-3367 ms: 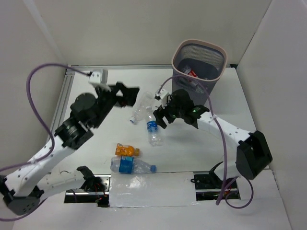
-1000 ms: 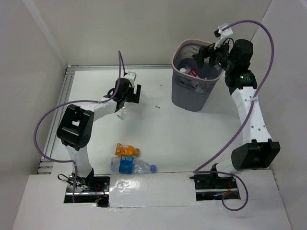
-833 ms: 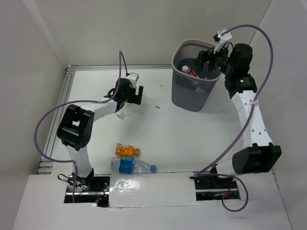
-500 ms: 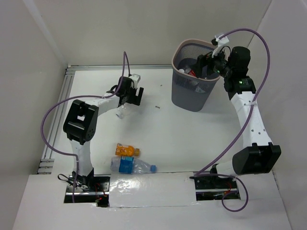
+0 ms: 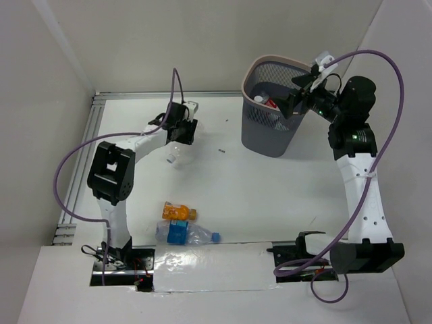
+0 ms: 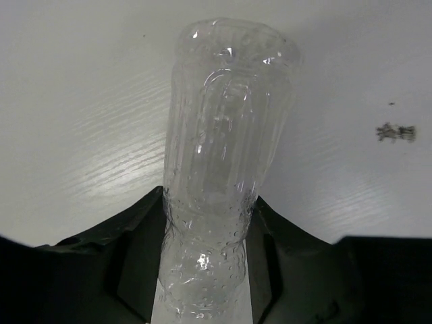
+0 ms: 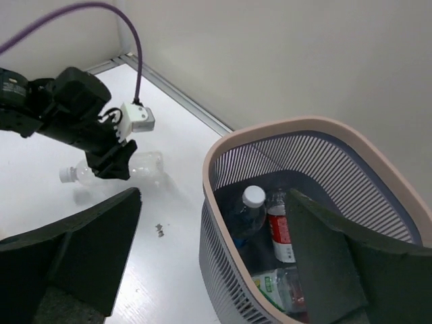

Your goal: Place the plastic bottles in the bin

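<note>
Clear bottle [image 6: 223, 135] sat clamped in the left hand [image 5: 179, 133], upper left. The right hand [image 5: 298, 98] stood open above the bin [image 5: 266, 138].

A matt white table [image 5: 229, 196] fills the view, boxed by plain off-white walls [image 5: 202, 40] at nine, twelve and three o'clock. Aluminium rails [image 5: 128, 95] edge it at nine and twelve. Soft, even light.

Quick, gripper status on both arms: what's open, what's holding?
Left gripper: closed on the clear bottle.
Right gripper: open, holding nothing, by the bin.
</note>
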`<state>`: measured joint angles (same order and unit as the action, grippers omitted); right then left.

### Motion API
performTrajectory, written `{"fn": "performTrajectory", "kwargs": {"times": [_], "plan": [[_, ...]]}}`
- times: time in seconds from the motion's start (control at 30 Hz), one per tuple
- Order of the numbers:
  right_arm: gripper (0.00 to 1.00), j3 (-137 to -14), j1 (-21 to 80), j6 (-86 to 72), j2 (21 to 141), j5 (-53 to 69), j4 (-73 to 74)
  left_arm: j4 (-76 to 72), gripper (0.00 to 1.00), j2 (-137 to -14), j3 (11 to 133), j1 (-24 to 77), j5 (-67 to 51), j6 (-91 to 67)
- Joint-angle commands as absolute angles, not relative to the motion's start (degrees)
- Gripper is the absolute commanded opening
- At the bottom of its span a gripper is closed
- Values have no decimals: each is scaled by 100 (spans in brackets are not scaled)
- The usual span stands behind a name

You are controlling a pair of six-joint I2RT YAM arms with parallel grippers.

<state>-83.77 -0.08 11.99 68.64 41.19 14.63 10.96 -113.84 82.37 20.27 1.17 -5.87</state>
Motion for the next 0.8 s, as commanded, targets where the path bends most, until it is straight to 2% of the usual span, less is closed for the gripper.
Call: {"fn": "performTrajectory", "kwargs": {"times": [0.0,0.03,0.07,0.1,0.17,0.2,0.33,0.53,0.67,0.7,0.77], "plan": [[91,-8262,-114,1266,6505,4263,1310,1090,5,-10461,8832,2241,-70,-782],[80,-8175,-175,1318,6408,4184,1310,1090,5,-10294,9181,2311,-70,-921],[65,-7956,-176,1318,6225,4123,1310,1038,5,-10031,9385,2451,-131,-1001],[30,-7832,-176,1318,6144,3948,1231,985,5,-9933,9596,2522,-132,-1063],[6,-7578,-281,1318,6012,3867,1230,801,5,-9861,10235,2758,-272,-1230],[0,-7524,-281,1414,5942,3806,1404,722,5,-9792,10457,2838,-272,-1230],[0,-7243,-439,1888,5740,4191,2099,99,5,-10158,11468,3006,-1043,-1818],[4,-6287,-545,3409,5011,5588,3295,-2384,5,-11046,12304,3374,-1441,-2970],[6,-5828,-598,3814,4606,5704,3516,-3488,5,-12039,13110,3682,-663,-3418],[6,-5714,-598,3954,4449,5704,3655,-3715,7,-12450,13818,3857,-294,-3419],[9,-5599,-598,4016,4395,5782,3814,-3779,9,-12795,14043,3919,-81,-3419]]}}
